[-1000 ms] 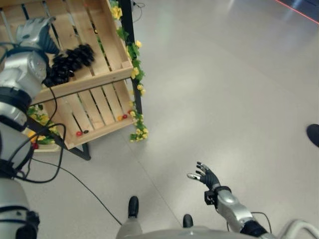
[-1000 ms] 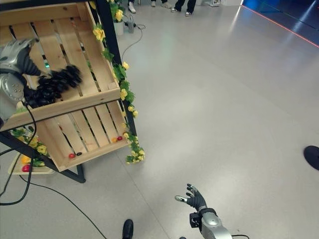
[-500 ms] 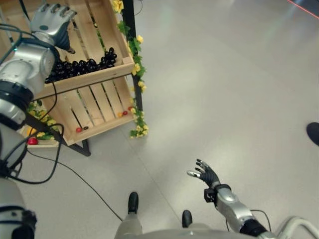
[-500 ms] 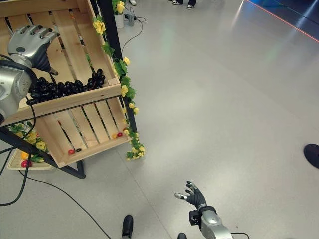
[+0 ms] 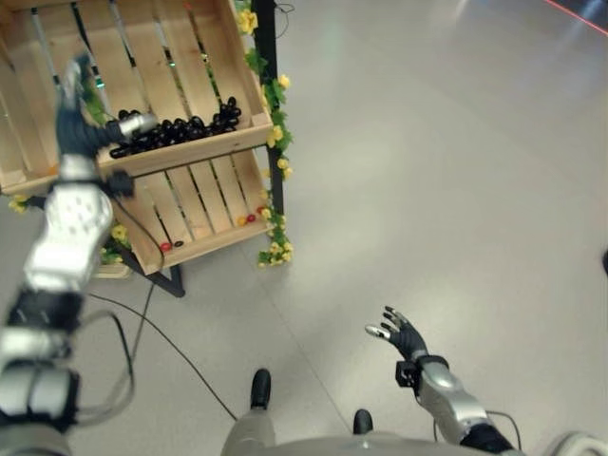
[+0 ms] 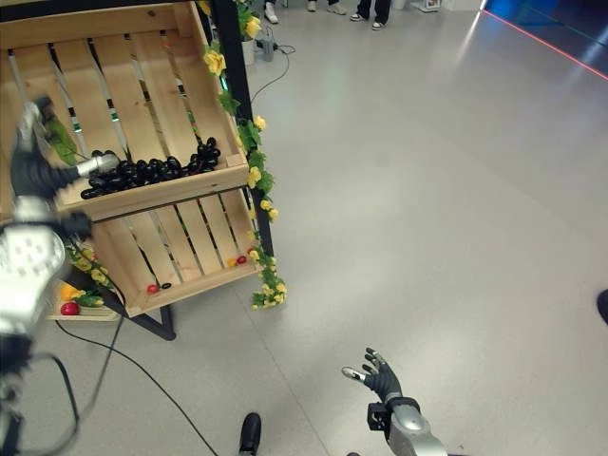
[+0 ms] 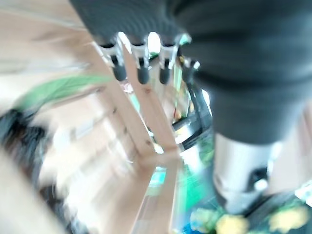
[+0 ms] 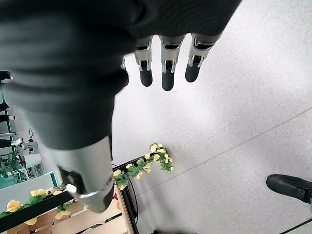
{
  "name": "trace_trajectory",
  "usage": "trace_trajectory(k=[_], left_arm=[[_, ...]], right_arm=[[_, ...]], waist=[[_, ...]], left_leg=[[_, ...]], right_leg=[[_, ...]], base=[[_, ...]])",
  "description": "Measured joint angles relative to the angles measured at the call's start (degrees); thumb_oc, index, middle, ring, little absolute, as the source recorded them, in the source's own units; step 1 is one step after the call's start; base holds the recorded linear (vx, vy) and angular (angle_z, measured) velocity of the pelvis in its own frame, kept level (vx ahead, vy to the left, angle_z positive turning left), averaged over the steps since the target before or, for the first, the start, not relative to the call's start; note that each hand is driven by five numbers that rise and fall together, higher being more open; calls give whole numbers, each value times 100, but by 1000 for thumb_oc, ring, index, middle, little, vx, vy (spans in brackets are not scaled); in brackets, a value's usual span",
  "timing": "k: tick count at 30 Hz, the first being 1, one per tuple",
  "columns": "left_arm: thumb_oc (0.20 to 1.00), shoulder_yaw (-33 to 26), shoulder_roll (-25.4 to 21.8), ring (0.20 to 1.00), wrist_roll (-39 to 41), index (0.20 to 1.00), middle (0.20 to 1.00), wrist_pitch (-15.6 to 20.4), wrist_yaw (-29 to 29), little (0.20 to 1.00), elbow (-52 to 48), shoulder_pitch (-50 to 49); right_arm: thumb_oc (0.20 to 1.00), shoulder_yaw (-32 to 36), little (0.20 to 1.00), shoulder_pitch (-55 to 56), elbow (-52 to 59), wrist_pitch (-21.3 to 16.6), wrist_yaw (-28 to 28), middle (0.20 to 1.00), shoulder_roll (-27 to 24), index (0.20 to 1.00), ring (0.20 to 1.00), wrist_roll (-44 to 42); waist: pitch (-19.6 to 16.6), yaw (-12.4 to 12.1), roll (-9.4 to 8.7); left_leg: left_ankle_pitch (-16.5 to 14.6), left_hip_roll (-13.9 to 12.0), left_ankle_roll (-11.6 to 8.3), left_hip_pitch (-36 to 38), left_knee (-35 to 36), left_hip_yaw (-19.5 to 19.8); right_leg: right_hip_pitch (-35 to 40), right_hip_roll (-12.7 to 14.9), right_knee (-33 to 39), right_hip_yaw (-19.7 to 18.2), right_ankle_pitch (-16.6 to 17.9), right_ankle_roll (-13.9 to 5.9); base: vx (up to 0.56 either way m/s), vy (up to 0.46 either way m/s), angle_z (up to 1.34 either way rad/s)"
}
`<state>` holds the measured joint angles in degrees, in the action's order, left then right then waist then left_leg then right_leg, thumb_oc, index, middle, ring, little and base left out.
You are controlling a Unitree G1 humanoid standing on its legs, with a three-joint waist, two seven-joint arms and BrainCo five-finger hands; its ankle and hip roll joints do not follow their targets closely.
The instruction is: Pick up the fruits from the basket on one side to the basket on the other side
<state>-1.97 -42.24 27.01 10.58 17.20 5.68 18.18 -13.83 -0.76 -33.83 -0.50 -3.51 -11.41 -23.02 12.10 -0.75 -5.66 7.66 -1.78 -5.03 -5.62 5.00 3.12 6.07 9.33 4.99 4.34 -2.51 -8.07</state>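
My left hand is raised before the upper slatted wooden crate of the flower-trimmed black stand, fingers spread and holding nothing. The bunch of dark purple grapes lies along that crate's front lip, just beside my thumb. My right hand hangs low over the grey floor, fingers relaxed and apart, empty.

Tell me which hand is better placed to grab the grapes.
Left. The left hand is open right beside the grapes in the upper crate; the right hand hangs open over bare floor, far away.
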Motion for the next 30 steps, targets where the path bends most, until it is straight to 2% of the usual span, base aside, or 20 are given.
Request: trace_trajectory(k=[2, 6, 11, 15, 17, 19, 21, 22, 23, 24, 25, 26, 27, 28, 29, 30], left_arm=[[1000, -65, 511, 1000, 374, 1000, 1000, 35, -225, 1000, -418, -416], [1000, -70, 1516, 1000, 628, 1000, 1000, 49, -616, 1000, -1087, -914], [1000, 473, 1726, 1000, 510, 1000, 1000, -34, -1097, 1000, -1517, -1408], [1000, 582, 1837, 1000, 394, 1000, 1000, -163, -1190, 1000, -1471, -1691], [1000, 697, 1861, 1000, 259, 1000, 1000, -242, -1231, 1000, -1320, -1755], [1000, 838, 1873, 1000, 232, 1000, 1000, -298, -1246, 1000, -1044, -1800], [1000, 892, 1885, 1000, 75, 1000, 1000, -382, -1261, 1000, -790, -1893], [1000, 875, 1877, 1000, 70, 1000, 1000, -395, -1265, 1000, -667, -1948], [1000, 899, 1864, 1000, 70, 1000, 1000, -494, -1266, 1000, -404, -1997], [1000, 928, 1955, 1000, 69, 1000, 1000, -515, -1267, 1000, -269, -1976], [1000, 933, 2081, 1000, 68, 1000, 1000, -555, -1266, 1000, -188, -1980], [1000, 923, 2113, 1000, 67, 1000, 1000, -567, -1266, 1000, -194, -1974], [1000, 910, 2149, 1000, 67, 1000, 1000, -578, -1265, 1000, -214, -1974], [1000, 876, 2159, 1000, 67, 1000, 1000, -582, -1263, 1000, -221, -1987], [1000, 730, 2245, 1000, 68, 1000, 1000, -606, -1242, 1000, -196, -2060], [1000, 725, 2269, 1000, 68, 1000, 1000, -622, -1229, 1000, -192, -2072]], right_arm=[[1000, 53, 1000, -9, 18, 40, 3, 1000, 16, 1000, 1000, 74], [1000, 207, 1000, 30, 266, 67, 18, 1000, 92, 1000, 1000, 138], [1000, 271, 1000, 105, 492, 66, 51, 1000, 132, 1000, 1000, 286], [1000, 302, 1000, 195, 817, 45, 38, 1000, 120, 1000, 1000, 447], [1000, 365, 1000, 344, 1029, -15, -7, 1000, 121, 1000, 1000, 469], [1000, 418, 1000, 369, 1138, -68, -61, 1000, 120, 1000, 1000, 489], [1000, 456, 1000, 379, 1246, -70, -103, 1000, 126, 1000, 1000, 507], [1000, 463, 1000, 386, 1371, -81, -120, 1000, 122, 1000, 1000, 543], [1000, 485, 1000, 366, 1529, -103, -139, 1000, 124, 1000, 1000, 589], [1000, 523, 1000, 341, 1603, -132, -173, 1000, 112, 1000, 1000, 612], [1000, 545, 1000, 399, 1621, -163, -237, 1000, 50, 1000, 1000, 619], [1000, 548, 1000, 422, 1621, -156, -257, 1000, 34, 1000, 1000, 637], [1000, 570, 1000, 495, 1643, -153, -294, 1000, -12, 1000, 1000, 679], [1000, 571, 1000, 532, 1673, -152, -305, 1000, -41, 1000, 1000, 701], [1000, 577, 1000, 535, 1723, -146, -327, 1000, -85, 1000, 1000, 741], [1000, 597, 1000, 554, 1797, -146, -332, 1000, -118, 1000, 1000, 765]], waist=[[3, -31, -55], [10, -14, -88], [7, -5, -110], [12, -44, -129], [11, 38, -156], [18, -17, -163], [38, 0, -127], [80, -40, -112], [132, 9, -23], [149, 36, 33], [119, 23, 120], [105, 11, 161], [64, -1, 230], [45, -15, 236], [3, -38, 336], [-21, -20, 426]], left_leg=[[-15, 5, 30, 6, 1, 8], [-4, 12, 46, 74, 1, -3], [-5, -43, 46, 134, 0, -176], [-70, -171, 28, 266, 4, -628], [-111, -206, 7, 331, 3, -673], [-163, -282, -3, 416, 7, -946], [-249, -403, -14, 606, 21, -1262], [-303, -421, -33, 748, 5, -1509], [-438, -485, -40, 975, 27, -1642], [-470, -514, -31, 1057, 14, -1828], [-548, -576, -68, 1214, -1, -2136], [-518, -683, -94, 1266, 1, -2441], [-549, -774, -198, 1393, -4, -2642], [-549, -809, -283, 1457, -32, -2841], [-592, -924, -353, 1596, -93, -2849], [-595, -995, -350, 1566, -174, -2806]], right_leg=[[12, 0, -16, 8, 0, 0], [17, 15, -90, 1, -9, -14], [-115, 4, -210, -64, 0, -25], [-348, 1, -361, 42, 143, -17], [-418, -10, -335, 142, 245, -3], [-532, -16, -336, 189, 374, 26], [-687, -29, -396, 503, 582, 96], [-811, -43, -463, 873, 719, 228], [-852, 70, -405, 1297, 873, 349], [-802, 184, -359, 1674, 794, 359], [-795, 424, -532, 2306, 739, 308], [-795, 548, -666, 2711, 700, 347], [-828, 826, -969, 3278, 624, 351], [-825, 1012, -1165, 3668, 637, 342], [-882, 1043, -1451, 3859, 759, 382], [-938, 959, -1521, 3805, 704, 421]], base=[[17, 27, 4], [-5, 38, -3], [-60, 35, -22], [-71, 11, -59], [-35, 28, -57], [-22, 28, -81], [-61, 15, -112], [-30, 6, -165], [-27, -1, -158], [30, -11, -178], [7, -27, -111], [8, -36, -135], [-48, -78, -87], [-15, -159, -129], [16, -277, -95], [29, -235, -87]])
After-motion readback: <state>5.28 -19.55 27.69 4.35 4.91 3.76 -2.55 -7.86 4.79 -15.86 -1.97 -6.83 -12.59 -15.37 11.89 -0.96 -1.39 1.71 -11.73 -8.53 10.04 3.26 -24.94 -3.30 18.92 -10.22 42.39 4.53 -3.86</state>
